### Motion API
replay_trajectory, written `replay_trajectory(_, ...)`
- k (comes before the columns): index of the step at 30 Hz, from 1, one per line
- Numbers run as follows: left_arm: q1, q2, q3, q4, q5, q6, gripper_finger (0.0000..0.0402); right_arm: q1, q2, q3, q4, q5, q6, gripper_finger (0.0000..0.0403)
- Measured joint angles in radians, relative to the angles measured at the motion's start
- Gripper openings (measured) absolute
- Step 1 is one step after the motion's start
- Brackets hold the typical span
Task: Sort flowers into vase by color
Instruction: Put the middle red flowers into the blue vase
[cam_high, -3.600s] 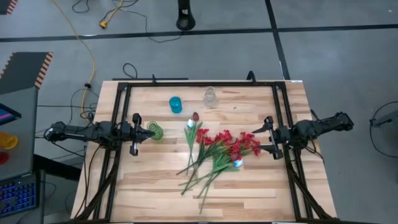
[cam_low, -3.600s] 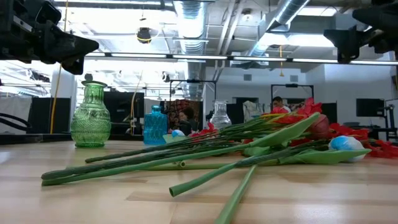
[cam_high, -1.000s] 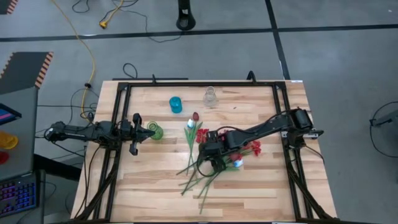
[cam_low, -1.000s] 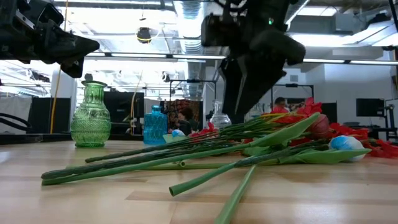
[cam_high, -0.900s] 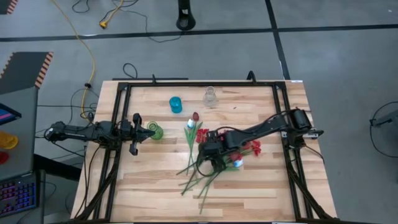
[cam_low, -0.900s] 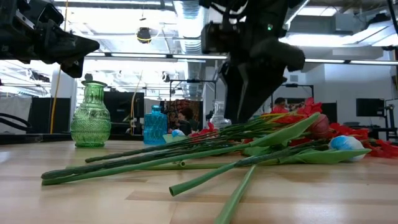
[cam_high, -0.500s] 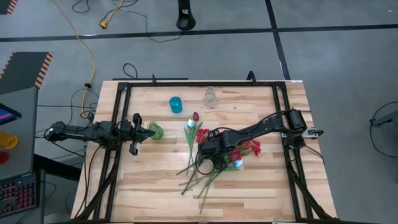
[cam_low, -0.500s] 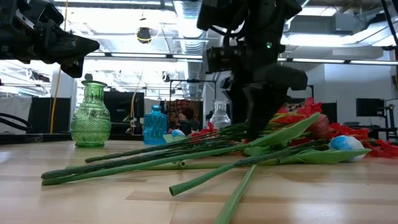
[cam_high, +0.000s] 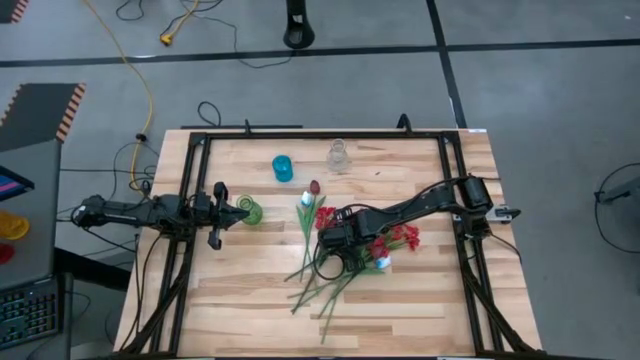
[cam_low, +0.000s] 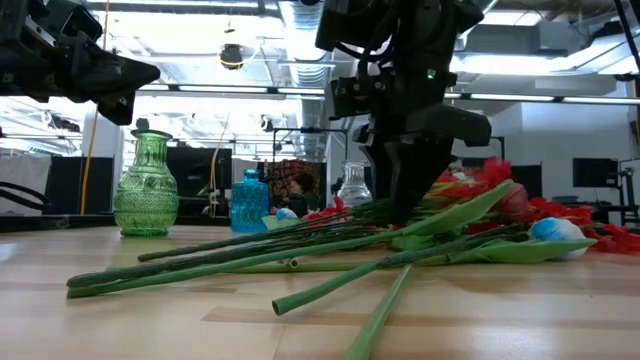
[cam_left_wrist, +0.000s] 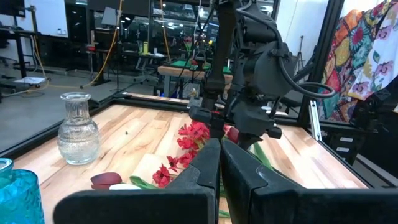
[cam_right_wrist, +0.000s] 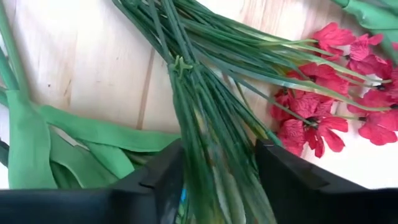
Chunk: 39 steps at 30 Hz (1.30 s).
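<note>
Straddling the red flowers' stems (cam_right_wrist: 208, 134) crosswise, the right gripper (cam_right_wrist: 217, 177) is part-open, nothing clamped yet; left arm waits.

counter (cam_high: 400, 300): pale wood planks, ringed by a black metal frame (cam_high: 320, 134)
green vase (cam_high: 250, 211): upright near the left side, about midway from near to far
blue vase (cam_high: 282, 167): upright toward the far edge, left of centre
clear glass vase (cam_high: 338, 155): upright toward the far edge, just right of the blue one
flowers (cam_high: 340, 255): lying flat in a loose heap at mid-counter, green stems fanning toward the near-left, blossoms toward the right and far side
red blossoms (cam_high: 395, 238): clustered at the right of the heap
maroon tulip (cam_high: 314, 187): at the far tip of the heap, a white one (cam_high: 305, 200) just beside it
</note>
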Motion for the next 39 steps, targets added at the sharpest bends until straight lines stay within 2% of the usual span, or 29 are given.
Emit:
replay_trajectory(9, 0.0, 0.0, 0.0, 0.0, 0.0, -0.003, 0.0, 0.0, 0.0, 0.0, 0.012, 0.0, 0.0, 0.0069)
replay_trajectory(13, 0.0, 0.0, 0.0, 0.0, 0.0, -0.003, 0.0, 0.0, 0.0, 0.0, 0.011, 0.0, 0.0, 0.0031)
replay_trajectory(19, 0.0, 0.0, 0.0, 0.011, 0.0, -0.003, 0.0, 0.0, -0.009, 0.006, -0.004, 0.0, 0.0, 0.004)
replay_trajectory(23, 0.0, 0.0, 0.0, 0.067, -0.002, -0.04, 0.0, 0.0, -0.009, 0.067, -0.101, 0.001, -0.001, 0.0053)
replay_trajectory(29, 0.0, 0.0, 0.0, 0.197, -0.034, -0.087, 0.0, 0.0, -0.009, 0.17, -0.18, 0.019, -0.107, 0.0039)
replay_trajectory(34, 0.0, 0.0, 0.002, 0.258, -0.034, -0.088, 0.0008, 0.001, -0.01, 0.243, -0.182, 0.113, -0.249, 0.0039)
replay_trajectory(39, 0.0, 0.024, 0.027, 0.286, -0.075, -0.088, 0.0043, 0.002, -0.01, 0.306, -0.168, 0.276, -0.438, 0.0046)
